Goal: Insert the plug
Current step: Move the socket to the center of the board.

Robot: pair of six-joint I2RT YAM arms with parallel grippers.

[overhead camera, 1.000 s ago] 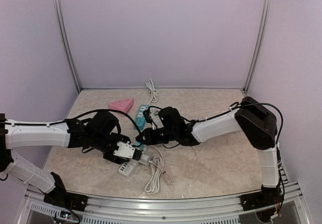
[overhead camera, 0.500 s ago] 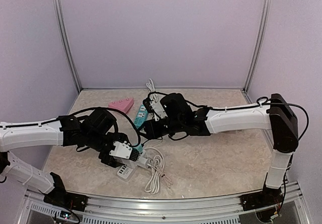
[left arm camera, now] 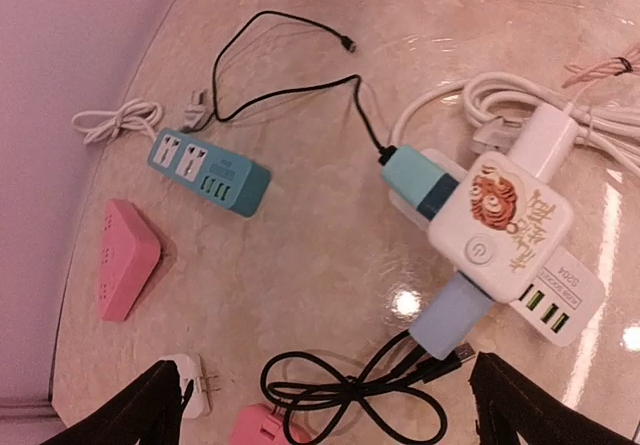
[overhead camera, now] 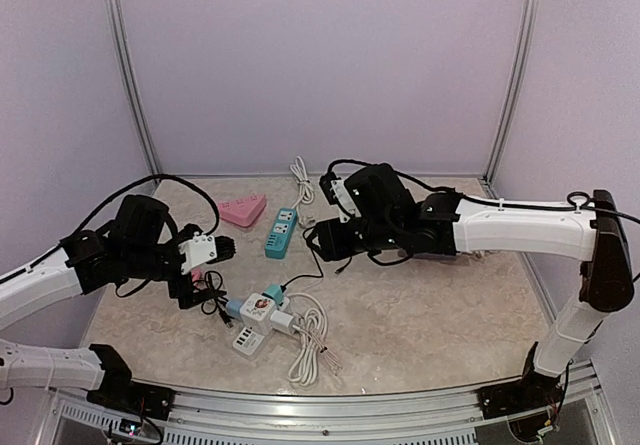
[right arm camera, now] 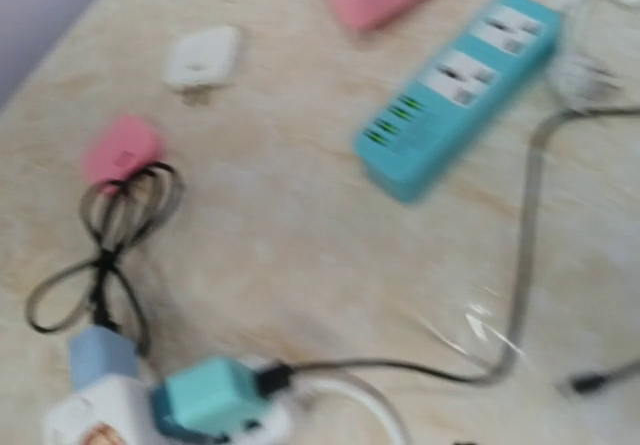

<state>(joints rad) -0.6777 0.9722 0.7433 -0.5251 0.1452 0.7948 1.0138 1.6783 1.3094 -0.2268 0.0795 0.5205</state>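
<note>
Over the near left of the table (overhead camera: 430, 315), left pincer (left arm camera: 325, 390) spread wide, near-right of it the teal plug (left arm camera: 415, 177) seated in the white cube socket (left arm camera: 500, 227), black cable (left arm camera: 300, 90) running far toward the right pincer (overhead camera: 326, 242), its grip impossible to judge, blue strip (overhead camera: 281, 231) beside it

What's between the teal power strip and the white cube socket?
Mostly bare tabletop, crossed by a thin black cable ending at the teal plug in the white cube socket. Clearest in the left wrist view.
</note>
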